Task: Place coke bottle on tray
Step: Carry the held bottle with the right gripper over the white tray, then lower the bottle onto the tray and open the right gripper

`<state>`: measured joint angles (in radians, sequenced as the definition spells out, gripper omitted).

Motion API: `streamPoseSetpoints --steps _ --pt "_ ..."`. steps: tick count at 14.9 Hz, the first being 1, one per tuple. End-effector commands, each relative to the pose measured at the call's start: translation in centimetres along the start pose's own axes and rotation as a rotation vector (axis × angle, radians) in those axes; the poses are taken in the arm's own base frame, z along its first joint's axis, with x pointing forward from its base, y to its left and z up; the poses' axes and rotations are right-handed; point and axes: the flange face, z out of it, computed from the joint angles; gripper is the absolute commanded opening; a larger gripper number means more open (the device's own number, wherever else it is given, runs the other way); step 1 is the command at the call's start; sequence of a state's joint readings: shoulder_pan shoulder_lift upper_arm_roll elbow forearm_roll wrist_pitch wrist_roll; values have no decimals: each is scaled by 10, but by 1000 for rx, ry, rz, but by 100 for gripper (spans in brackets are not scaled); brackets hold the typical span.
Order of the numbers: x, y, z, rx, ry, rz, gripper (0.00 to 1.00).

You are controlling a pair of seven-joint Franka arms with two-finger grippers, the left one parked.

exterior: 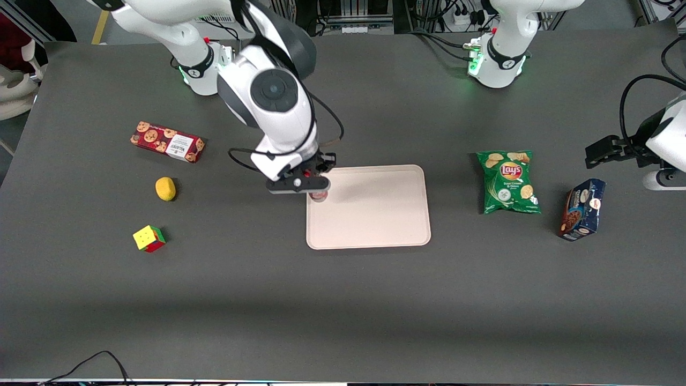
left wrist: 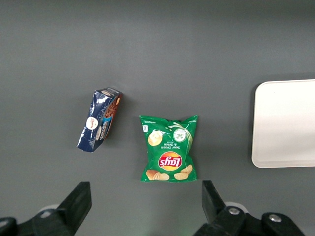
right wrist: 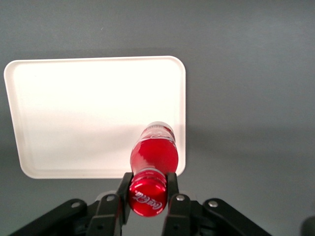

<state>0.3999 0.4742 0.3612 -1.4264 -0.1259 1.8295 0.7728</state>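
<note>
Claw: pinching the coke bottle at its cap, upright | Position: over the tray edge nearest the working arm | Handling: judged light, rigid, smooth, top-heavy; neck hold suits; may topple on release.
</note>
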Motion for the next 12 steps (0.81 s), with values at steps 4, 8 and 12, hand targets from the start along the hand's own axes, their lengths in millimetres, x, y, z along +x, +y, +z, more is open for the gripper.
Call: streamPoseSetpoints --steps 4,8,12 --pt "10 -15 46 34 30 11 0" --pt "7 -13 69 18 41 -4 0" --pt "9 -9 78 12 43 -2 0"
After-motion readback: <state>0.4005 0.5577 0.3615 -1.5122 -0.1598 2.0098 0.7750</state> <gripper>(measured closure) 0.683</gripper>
